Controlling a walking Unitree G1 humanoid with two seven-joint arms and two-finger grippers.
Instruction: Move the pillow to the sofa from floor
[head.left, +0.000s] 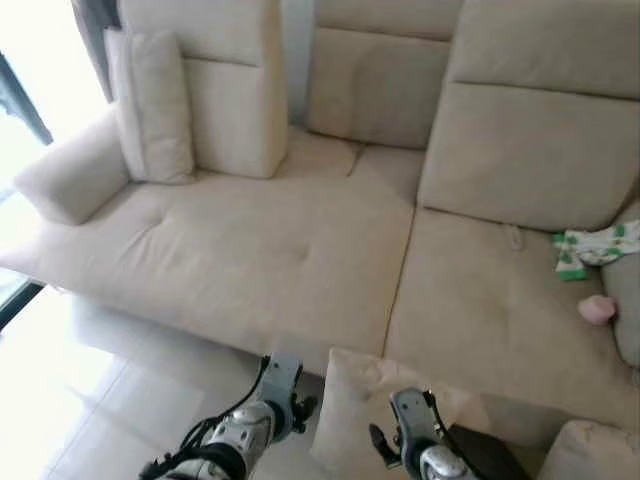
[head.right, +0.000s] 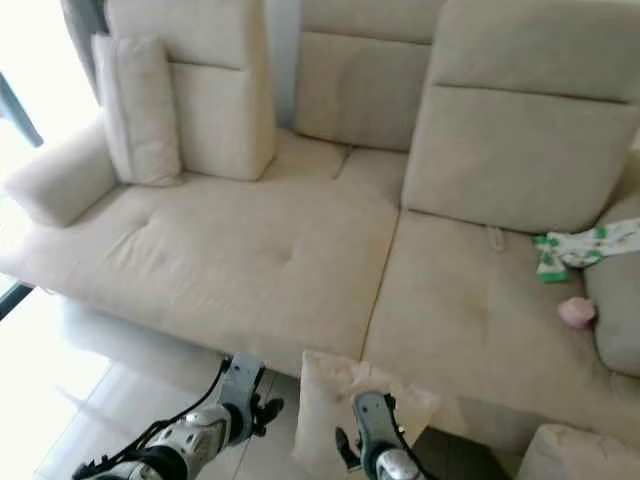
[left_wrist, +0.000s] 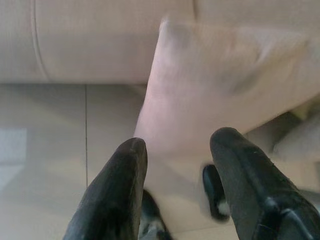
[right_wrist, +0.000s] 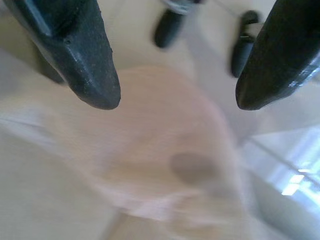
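Note:
A cream pillow (head.left: 357, 398) stands on the floor, leaning against the front of the beige sofa (head.left: 250, 260). My left gripper (head.left: 299, 407) is at the pillow's left edge, and my right gripper (head.left: 381, 441) is low in front of its right half. In the left wrist view the left gripper (left_wrist: 177, 145) is open, with the pillow (left_wrist: 210, 95) just beyond its tips. In the right wrist view the right gripper (right_wrist: 175, 100) is open, with the blurred pillow (right_wrist: 165, 160) past its fingers. Neither gripper has closed on the pillow.
A tall cushion (head.left: 150, 105) leans at the sofa's back left. A green-and-white cloth (head.left: 595, 245) and a pink object (head.left: 597, 310) lie on the right seat. A dark object (head.left: 490, 455) and another cushion (head.left: 590, 450) sit at the bottom right. Pale tile floor (head.left: 80, 400) stretches to the left.

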